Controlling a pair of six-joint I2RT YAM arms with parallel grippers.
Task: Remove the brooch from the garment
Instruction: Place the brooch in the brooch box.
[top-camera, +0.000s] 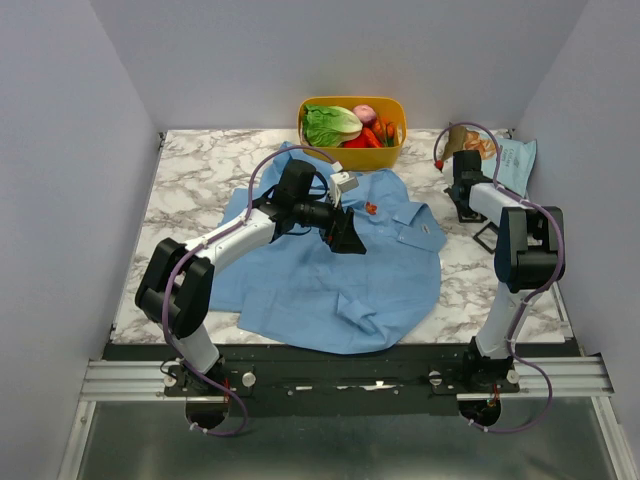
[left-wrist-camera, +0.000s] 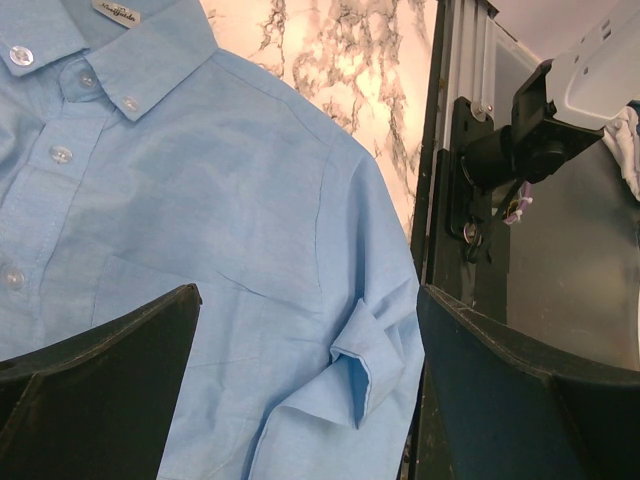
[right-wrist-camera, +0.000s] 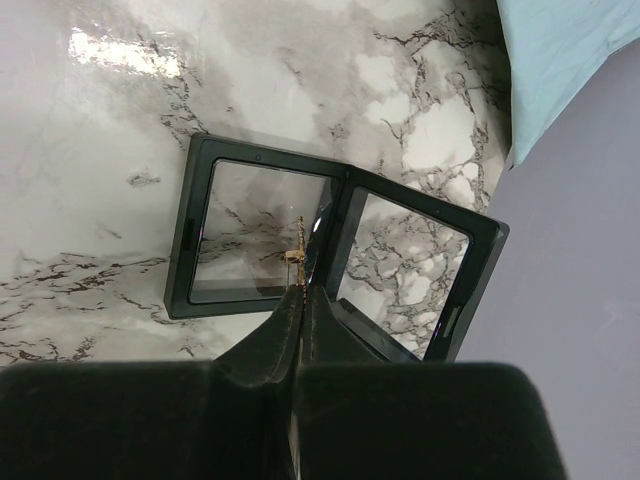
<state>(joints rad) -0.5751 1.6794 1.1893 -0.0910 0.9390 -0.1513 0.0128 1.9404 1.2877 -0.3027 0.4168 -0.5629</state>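
The light-blue garment (top-camera: 330, 280) lies spread on the marble table, collar to the right; it fills the left wrist view (left-wrist-camera: 200, 200). My left gripper (top-camera: 345, 235) hovers over its chest, open and empty (left-wrist-camera: 305, 300), above a folded cuff (left-wrist-camera: 375, 350). My right gripper (top-camera: 462, 210) is shut (right-wrist-camera: 302, 290) on the brooch (right-wrist-camera: 300, 255), a tiny gold-tan piece seen edge-on, held just above an open black frame case (right-wrist-camera: 260, 240). A brighter red-orange ornament (top-camera: 370, 208) sits on the shirt near the collar.
A yellow basket (top-camera: 400, 115) of vegetables stands at the back centre. A pale blue bag (top-camera: 515, 160) and a brown item (top-camera: 465, 140) lie at the back right. The black case (top-camera: 487, 237) sits by the right arm. The table's front rail (left-wrist-camera: 450, 200) shows past the shirt.
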